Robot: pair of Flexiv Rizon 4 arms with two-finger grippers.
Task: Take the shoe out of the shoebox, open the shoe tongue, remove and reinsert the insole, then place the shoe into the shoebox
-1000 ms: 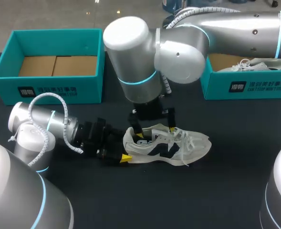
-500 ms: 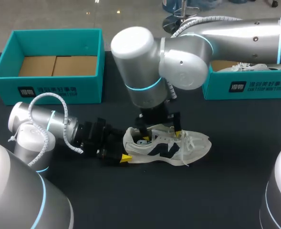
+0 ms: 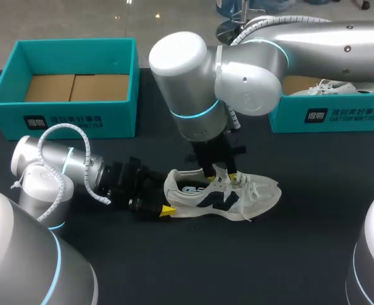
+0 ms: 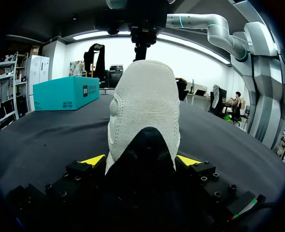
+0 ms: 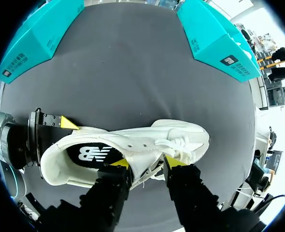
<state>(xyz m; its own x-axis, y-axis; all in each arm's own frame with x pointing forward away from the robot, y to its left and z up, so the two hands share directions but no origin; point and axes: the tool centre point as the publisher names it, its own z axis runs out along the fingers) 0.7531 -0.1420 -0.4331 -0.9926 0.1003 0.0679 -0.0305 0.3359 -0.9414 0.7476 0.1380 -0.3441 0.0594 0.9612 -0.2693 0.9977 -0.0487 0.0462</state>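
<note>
sliding toeward, right end effector point(image 5: 146, 163) now closes on the shoe point(image 5: 132, 140)

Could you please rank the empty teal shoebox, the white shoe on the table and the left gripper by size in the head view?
1. empty teal shoebox
2. white shoe
3. left gripper, partly hidden by the shoe

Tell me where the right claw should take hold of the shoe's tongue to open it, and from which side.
Take the tongue by its free top edge, just behind the laces, coming straight down from above. The shoe sits upright on its sole, opening up, and the left claw clamps its heel, so it should not slide. The right claw hangs just over that spot.
</note>
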